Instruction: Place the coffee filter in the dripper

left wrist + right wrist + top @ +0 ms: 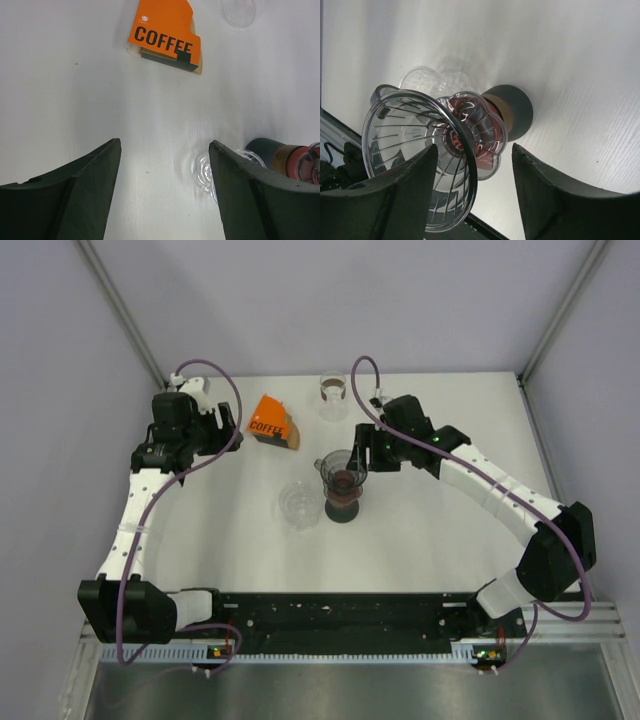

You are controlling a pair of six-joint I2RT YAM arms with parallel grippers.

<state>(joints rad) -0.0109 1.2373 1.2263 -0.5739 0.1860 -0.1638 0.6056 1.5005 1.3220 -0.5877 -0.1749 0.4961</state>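
At table (440, 540) ctr, dripper (338, 470) stands upright, mouth up; L jaws, R jaws both spread.

My overhead camera looks down from behind the arm bases (135, 605) onto the whole white bench (430, 540). The left wrist view hangs close, facing the orange cardboard filter pack marked COFFEE (165, 35); the right sits closer still — on the clear ribbed plastic dripper (412, 137). Overhead shares both.
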